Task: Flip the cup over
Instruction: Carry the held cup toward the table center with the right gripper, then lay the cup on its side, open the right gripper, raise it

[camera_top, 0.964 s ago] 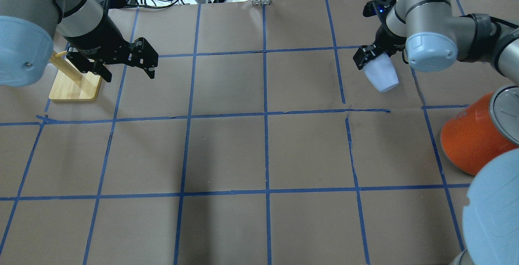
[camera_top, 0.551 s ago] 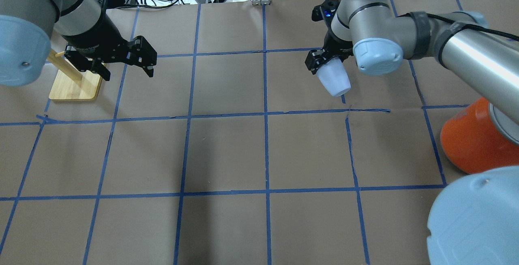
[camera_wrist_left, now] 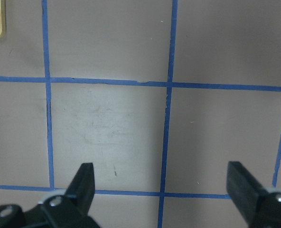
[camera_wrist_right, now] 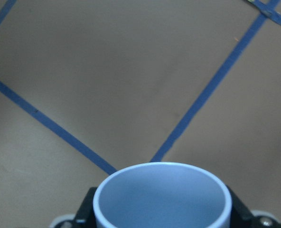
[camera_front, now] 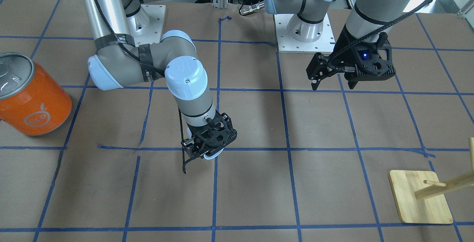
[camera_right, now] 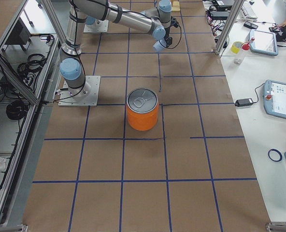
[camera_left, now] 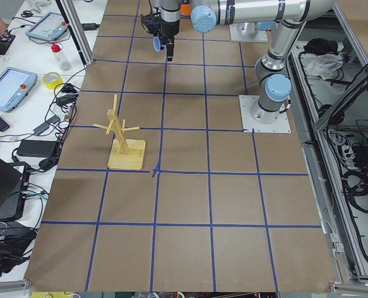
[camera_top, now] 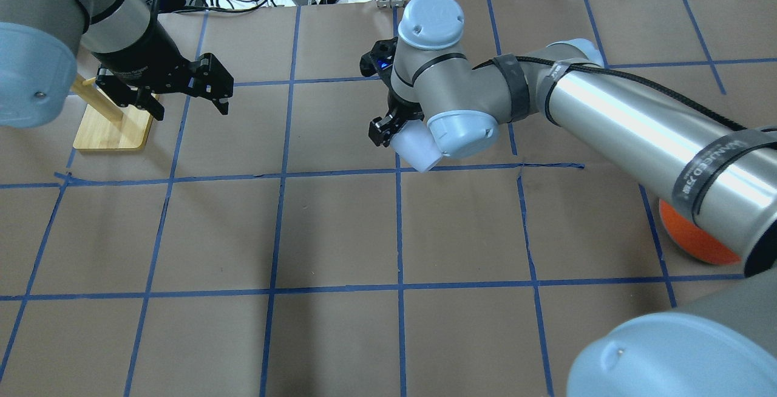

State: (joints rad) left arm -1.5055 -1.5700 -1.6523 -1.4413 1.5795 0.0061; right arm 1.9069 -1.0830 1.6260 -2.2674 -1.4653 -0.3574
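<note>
Brown paper ruled with blue tape covers the table (camera_top: 340, 227). Clamped in the right gripper (camera_top: 393, 133) is the cup (camera_top: 419, 151), lifted off the paper and tilted. Its mouth is up by the fingers and its narrower base points away from them. The left gripper (camera_top: 191, 108) hangs with its fingers spread wide and nothing between them, a wooden stand (camera_top: 112, 130) well away from it. An orange can (camera_front: 33, 97) stands well apart from the right gripper.

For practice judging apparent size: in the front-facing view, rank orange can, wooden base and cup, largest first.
1. orange can
2. wooden base
3. cup, mostly hidden by the right gripper
</note>
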